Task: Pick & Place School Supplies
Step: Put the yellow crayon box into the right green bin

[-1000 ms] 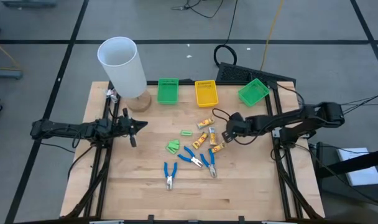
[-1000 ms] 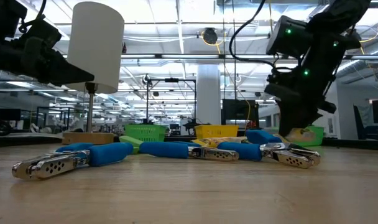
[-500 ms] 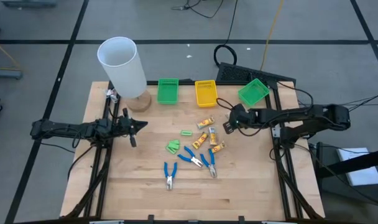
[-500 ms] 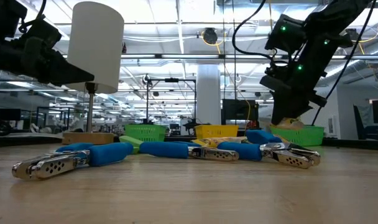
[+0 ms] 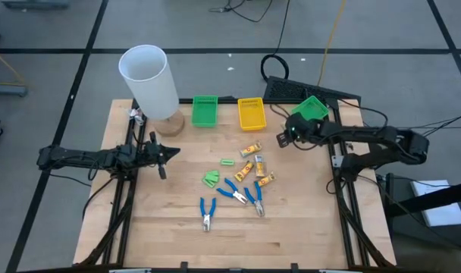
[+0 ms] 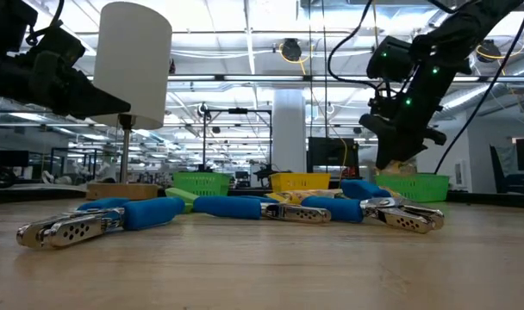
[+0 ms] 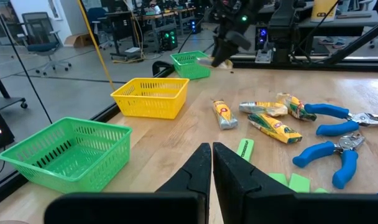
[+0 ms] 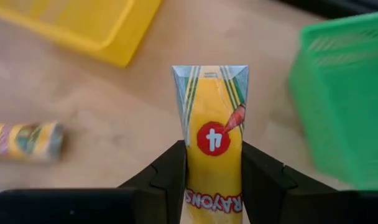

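My right gripper (image 5: 282,139) is shut on a yellow-orange crayon pack (image 8: 211,124) and hangs over the far right of the table, between the yellow bin (image 5: 251,113) and the tilted green bin (image 5: 309,111). It also shows high in the low view (image 6: 391,159). Four more yellow-orange packs (image 5: 259,163), light-green pieces (image 5: 211,179) and three blue-handled pliers (image 5: 233,190) lie flat mid-table. My left gripper (image 5: 170,151) is shut and touches nothing, left of the pile; its fingers (image 7: 211,158) point toward the supplies. My right gripper pinches the crayon pack between its two fingers (image 8: 170,171), by its near end (image 8: 212,186). The pack lies along the fingers and its flat sealed end (image 8: 210,71) sticks out ahead of them. The fingers reach in from the table's right. The pack is lifted clear of the table.
A tall white cylinder (image 5: 148,80) stands on a round wooden base at the far left. A second green bin (image 5: 205,111) sits beside the yellow one along the far edge. Bare wood lies at the near side of the table (image 5: 238,243). Cables run beyond the far edge.
My right gripper, shut on the crayon pack, has risen from beside the pile and moved toward the table's far edge, ending near the tilted green bin. The pack has gone with it, lifted clear. The other supplies have stayed where they were.
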`<state>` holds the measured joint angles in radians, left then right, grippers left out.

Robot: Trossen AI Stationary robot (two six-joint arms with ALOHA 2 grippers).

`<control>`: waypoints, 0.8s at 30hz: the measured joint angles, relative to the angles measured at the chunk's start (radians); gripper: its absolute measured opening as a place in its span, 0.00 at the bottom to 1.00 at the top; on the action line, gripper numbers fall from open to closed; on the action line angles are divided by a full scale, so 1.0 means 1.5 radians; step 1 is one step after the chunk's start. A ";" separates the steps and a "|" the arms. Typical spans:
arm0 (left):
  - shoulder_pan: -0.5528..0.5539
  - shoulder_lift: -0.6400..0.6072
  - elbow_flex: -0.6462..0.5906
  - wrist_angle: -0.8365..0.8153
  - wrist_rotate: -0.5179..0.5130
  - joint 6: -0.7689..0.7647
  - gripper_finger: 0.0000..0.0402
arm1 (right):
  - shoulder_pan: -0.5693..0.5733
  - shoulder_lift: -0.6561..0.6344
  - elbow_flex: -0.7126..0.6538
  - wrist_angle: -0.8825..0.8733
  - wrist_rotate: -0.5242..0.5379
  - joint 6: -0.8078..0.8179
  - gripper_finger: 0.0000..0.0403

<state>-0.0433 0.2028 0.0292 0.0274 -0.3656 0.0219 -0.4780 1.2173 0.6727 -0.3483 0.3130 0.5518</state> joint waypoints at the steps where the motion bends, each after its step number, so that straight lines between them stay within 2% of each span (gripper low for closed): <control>1: 0.000 0.000 0.000 0.000 0.000 0.000 0.05 | -0.012 -0.008 0.000 0.000 0.000 -0.006 0.29; 10: 0.000 0.000 0.000 0.000 0.000 0.000 0.05 | -0.117 -0.097 0.000 0.005 0.001 -0.046 0.29; 13: 0.000 0.000 0.000 0.000 0.000 0.000 0.05 | -0.152 -0.119 0.001 0.005 0.028 -0.057 0.29; 17: 0.000 0.000 0.000 0.000 0.000 0.000 0.05 | -0.193 -0.120 0.001 0.005 0.069 -0.083 0.29; 24: 0.000 0.000 0.000 0.000 0.000 0.000 0.05 | -0.235 -0.082 0.001 0.041 0.070 -0.104 0.29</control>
<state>-0.0435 0.2028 0.0292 0.0273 -0.3656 0.0219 -0.8312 1.0949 0.6735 -0.2873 0.4175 0.3951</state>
